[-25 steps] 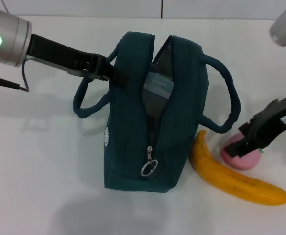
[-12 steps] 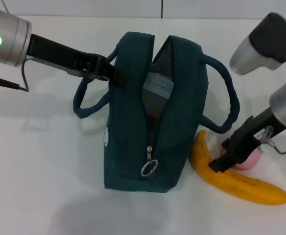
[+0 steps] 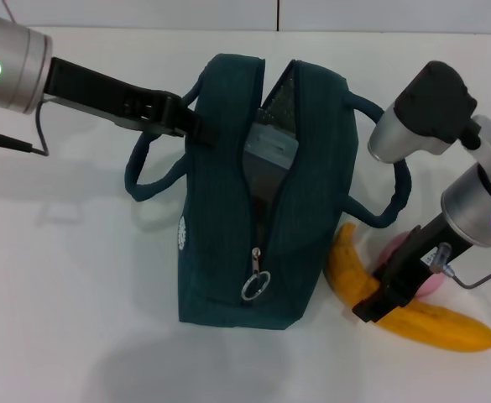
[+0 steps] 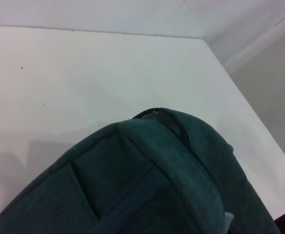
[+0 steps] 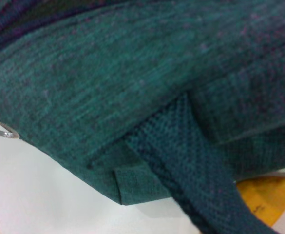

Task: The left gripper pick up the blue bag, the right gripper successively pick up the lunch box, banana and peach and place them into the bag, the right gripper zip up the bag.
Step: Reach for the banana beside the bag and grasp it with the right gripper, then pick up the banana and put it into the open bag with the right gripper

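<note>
The left gripper [image 3: 190,126] grips the bag [image 3: 228,252] at its left side. The right gripper [image 3: 375,304] sits on the banana [image 3: 430,323] beside the peach [image 3: 434,281]; I cannot tell if it is closed.

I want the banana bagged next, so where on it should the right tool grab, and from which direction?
Grip the banana around its middle, coming down from above with the fingers across its narrow width. It lies flat beside the blue bag, and the peach crowds its far side. The right tool is already over that stretch.
</note>
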Controlling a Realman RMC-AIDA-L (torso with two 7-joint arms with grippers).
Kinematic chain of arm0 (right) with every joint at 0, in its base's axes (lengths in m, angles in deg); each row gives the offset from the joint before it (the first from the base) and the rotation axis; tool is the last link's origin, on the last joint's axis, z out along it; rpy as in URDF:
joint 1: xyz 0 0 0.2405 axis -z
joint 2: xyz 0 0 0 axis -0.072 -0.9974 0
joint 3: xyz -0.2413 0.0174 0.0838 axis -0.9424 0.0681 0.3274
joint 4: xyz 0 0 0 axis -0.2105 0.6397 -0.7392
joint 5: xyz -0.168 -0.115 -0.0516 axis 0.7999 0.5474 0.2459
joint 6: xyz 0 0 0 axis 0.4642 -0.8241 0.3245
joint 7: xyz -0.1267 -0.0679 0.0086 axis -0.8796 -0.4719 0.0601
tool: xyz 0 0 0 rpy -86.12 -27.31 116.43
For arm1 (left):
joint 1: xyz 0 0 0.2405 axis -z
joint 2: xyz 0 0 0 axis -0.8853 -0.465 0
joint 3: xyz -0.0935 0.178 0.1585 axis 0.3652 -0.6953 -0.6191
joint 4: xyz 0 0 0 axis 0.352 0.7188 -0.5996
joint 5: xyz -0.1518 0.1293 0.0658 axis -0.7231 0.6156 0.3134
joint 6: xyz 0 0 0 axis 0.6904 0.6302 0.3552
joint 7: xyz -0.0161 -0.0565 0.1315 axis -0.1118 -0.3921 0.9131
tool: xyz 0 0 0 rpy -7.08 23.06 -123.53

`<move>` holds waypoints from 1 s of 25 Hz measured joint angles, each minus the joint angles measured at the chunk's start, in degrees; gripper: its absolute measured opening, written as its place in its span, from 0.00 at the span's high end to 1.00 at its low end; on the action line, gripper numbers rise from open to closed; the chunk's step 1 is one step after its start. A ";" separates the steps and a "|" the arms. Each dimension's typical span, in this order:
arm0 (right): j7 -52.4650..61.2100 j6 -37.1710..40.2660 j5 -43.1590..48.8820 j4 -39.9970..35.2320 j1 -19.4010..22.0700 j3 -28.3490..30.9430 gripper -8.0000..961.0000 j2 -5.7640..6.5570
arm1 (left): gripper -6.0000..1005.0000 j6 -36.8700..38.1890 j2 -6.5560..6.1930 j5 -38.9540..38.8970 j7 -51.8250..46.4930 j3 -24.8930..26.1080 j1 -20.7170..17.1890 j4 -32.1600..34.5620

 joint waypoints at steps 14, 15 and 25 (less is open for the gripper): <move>0.10 -0.78 0.01 1.94 -0.15 -1.26 0.43 0.01 | 0.93 -0.11 0.00 0.00 0.14 0.17 -0.19 0.00; 0.12 -0.79 0.00 1.94 -0.15 -1.28 0.46 0.02 | 0.93 -0.11 0.00 0.00 0.14 0.20 -0.21 0.00; 0.17 -0.73 -0.04 1.93 0.26 -0.99 0.56 0.23 | 0.93 -0.09 0.00 0.00 0.00 0.23 -0.31 0.00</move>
